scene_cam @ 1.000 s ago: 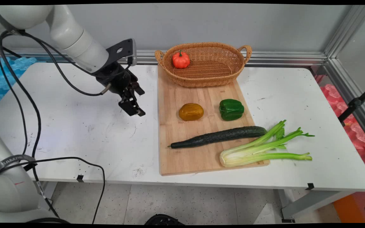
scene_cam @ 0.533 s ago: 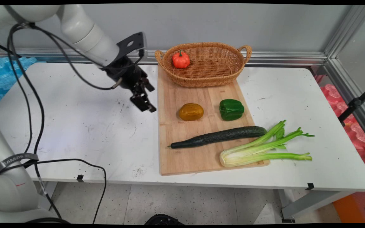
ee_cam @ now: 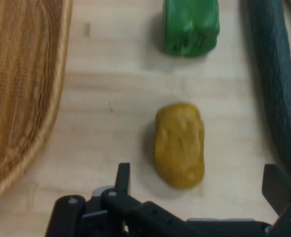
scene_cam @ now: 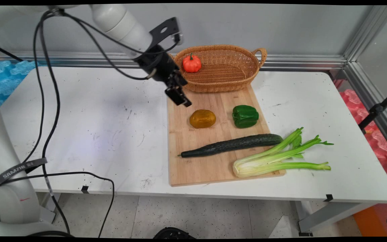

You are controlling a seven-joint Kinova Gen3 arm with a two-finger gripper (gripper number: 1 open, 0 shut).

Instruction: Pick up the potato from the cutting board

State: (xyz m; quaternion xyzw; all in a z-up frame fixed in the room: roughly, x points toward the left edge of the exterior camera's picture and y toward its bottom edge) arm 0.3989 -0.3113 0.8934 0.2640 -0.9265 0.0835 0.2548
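End effector [scene_cam: 181, 98] [ee_cam: 197, 190] hovers over far left part of wooden cutting board [scene_cam: 213, 161] [ee_cam: 115, 98], fingers spread wide, nothing held. Nearest: yellow-brown potato [scene_cam: 202, 118] [ee_cam: 179, 143], just ahead. Green pepper [scene_cam: 245, 116] [ee_cam: 190, 25] beyond potato; cucumber [scene_cam: 231, 145] [ee_cam: 278, 94] alongside. Wicker basket [scene_cam: 220, 72] [ee_cam: 17, 89] with orange pumpkin [scene_cam: 191, 63] at board's far end. Celery [scene_cam: 277, 156] at board's near right corner, on table [scene_cam: 79, 134].

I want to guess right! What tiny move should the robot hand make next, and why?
Probably a short move down toward the potato. The gripper is open and empty, above the board, and in the hand view the potato lies right ahead between its fingers. The pepper and cucumber lie farther off.
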